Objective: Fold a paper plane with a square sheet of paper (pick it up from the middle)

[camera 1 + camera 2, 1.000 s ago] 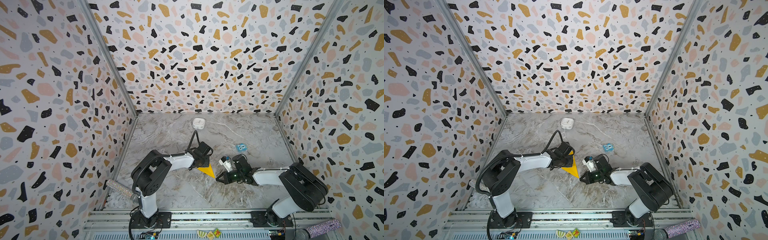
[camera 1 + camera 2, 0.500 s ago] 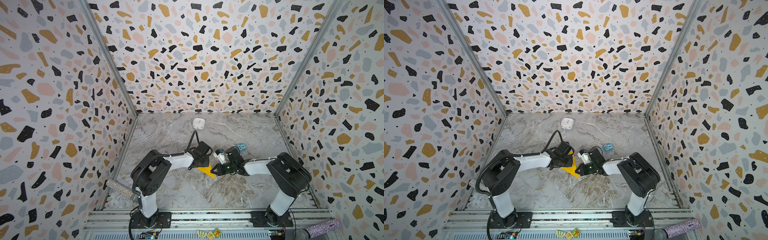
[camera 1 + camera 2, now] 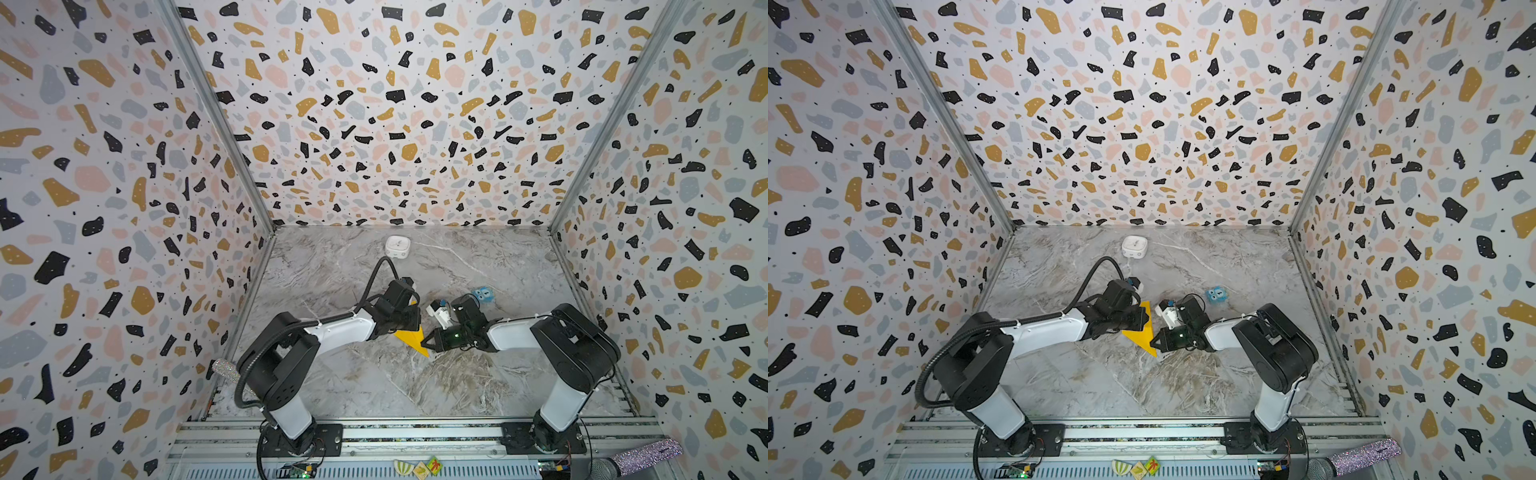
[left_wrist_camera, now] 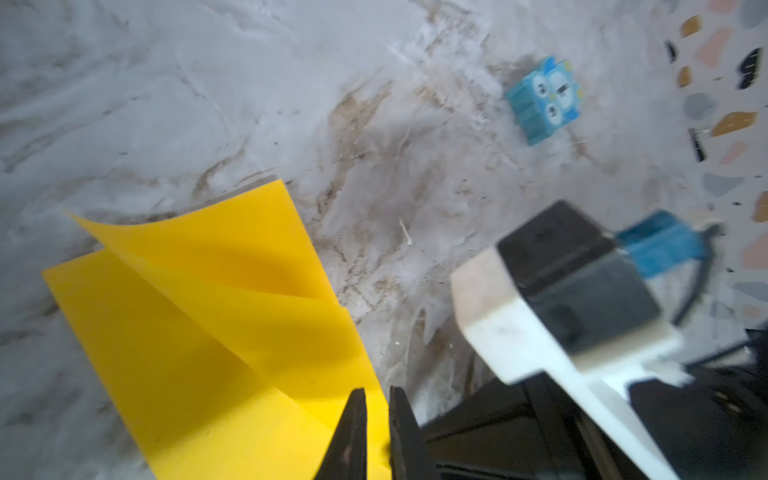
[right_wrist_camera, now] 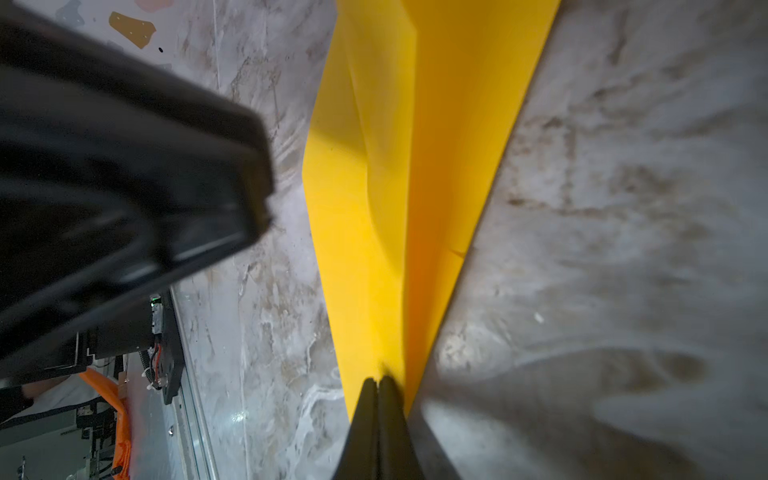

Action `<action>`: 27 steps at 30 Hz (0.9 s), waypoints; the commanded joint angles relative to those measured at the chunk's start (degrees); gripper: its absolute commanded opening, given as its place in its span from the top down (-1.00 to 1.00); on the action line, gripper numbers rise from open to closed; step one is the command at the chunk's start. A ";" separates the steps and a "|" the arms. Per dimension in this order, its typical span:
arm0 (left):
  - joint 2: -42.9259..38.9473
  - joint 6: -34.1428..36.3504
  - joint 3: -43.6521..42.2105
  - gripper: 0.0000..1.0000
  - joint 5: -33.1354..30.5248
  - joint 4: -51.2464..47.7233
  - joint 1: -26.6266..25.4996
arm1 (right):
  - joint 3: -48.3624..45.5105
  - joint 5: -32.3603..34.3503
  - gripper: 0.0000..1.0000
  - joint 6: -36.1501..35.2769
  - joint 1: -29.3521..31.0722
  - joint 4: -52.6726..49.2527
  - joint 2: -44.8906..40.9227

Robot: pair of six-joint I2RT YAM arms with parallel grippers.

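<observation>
The square sheet of paper point(image 3: 409, 338) point(image 3: 1140, 334) is bright yellow and lies folded into a narrow pointed wedge on the marble floor, point toward the front. In the left wrist view one folded layer of the paper point(image 4: 208, 332) curls up. My left gripper point(image 4: 378, 399) is slightly open over the paper's edge, with yellow showing in the thin slit between its jaws; in both top views its wrist hides the jaws. My right gripper point(image 3: 424, 344) point(image 3: 1152, 343) point(image 5: 378, 380) is shut, and its tips touch the paper point(image 5: 374, 208) near the pointed end.
A small blue cube with eyes point(image 3: 482, 294) point(image 4: 542, 99) sits behind the right arm. A white rounded box point(image 3: 397, 246) stands near the back wall. The two wrists are close together over the paper. Patterned walls enclose three sides.
The right gripper came in from the front right to the paper, went a little too far back, then settled at its edge. The left gripper rose and shifted a little sideways; the paper stayed put.
</observation>
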 commanded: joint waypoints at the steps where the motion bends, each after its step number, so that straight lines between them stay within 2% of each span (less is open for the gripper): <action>1: -2.01 0.02 -5.20 0.72 4.02 8.03 -0.13 | -1.23 3.10 0.96 -0.12 -0.11 -4.55 2.05; 5: -2.50 -0.66 -8.69 0.76 6.12 12.31 -0.14 | -1.15 2.92 0.96 -0.03 -0.17 -4.55 2.26; 16: 1.98 -1.66 -10.56 0.87 8.01 17.42 -0.14 | -1.41 2.92 0.97 0.31 -0.17 -4.37 2.52; 27: 5.25 -0.67 -11.01 0.89 5.90 16.97 0.39 | -1.56 3.32 0.98 0.24 -0.27 -5.16 2.75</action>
